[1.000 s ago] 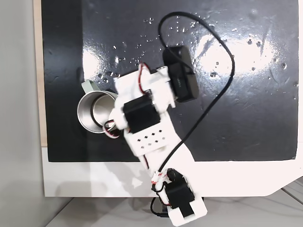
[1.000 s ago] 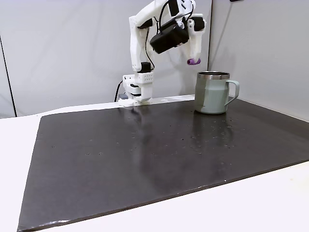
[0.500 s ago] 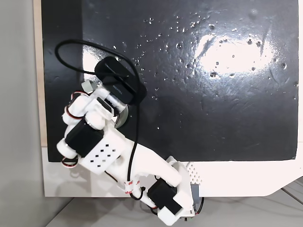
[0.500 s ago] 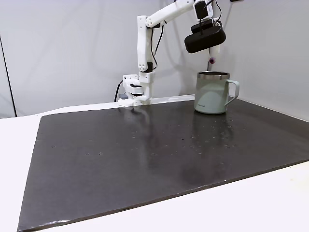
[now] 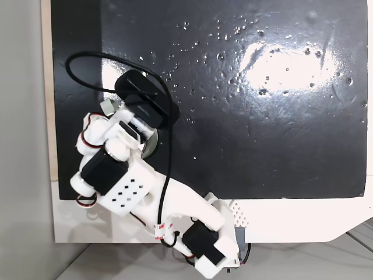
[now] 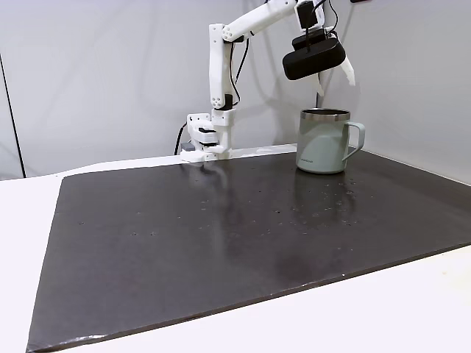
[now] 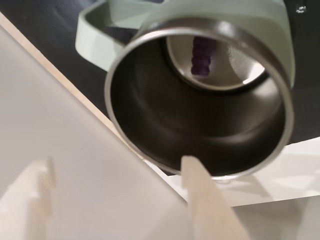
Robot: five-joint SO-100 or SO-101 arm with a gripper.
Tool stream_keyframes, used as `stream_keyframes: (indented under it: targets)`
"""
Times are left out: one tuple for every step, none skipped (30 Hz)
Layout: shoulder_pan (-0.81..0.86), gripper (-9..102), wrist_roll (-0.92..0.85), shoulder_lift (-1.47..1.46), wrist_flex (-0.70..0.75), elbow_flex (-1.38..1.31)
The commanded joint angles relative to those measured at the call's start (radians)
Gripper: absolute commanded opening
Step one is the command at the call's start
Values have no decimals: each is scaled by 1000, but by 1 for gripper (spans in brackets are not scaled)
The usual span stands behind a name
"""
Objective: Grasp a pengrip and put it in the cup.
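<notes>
Pengrip (image 7: 202, 56) inside cup (image 7: 150, 125), upper centre of wrist view. Gripper (image 6: 335, 76) fingers spread, empty, above rim. Risk: careless retreat clips rim, tips cup.

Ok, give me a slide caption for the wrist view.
Tiny purple pengrip lying inside the shiny stainless-steel mug, open end effector above its rim.

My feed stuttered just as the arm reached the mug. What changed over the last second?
The arm swung over the cup, and the gripper opened its fingers and let go of the pengrip. The pengrip was pinched above the rim half a second ago; in the wrist view it now lies on the cup's bottom. The cup itself stayed where it was on the dark mat.
</notes>
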Motion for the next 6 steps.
stream_keyframes:
  targets:
    - [-8,31,-11,18,8,-44]
    - [-6,31,-12,18,8,-44]
    - [-6,31,-14,18,8,-44]
    - [-6,31,-14,18,8,-44]
    - [-6,31,-15,18,8,-44]
    - [-6,31,-17,20,8,-44]
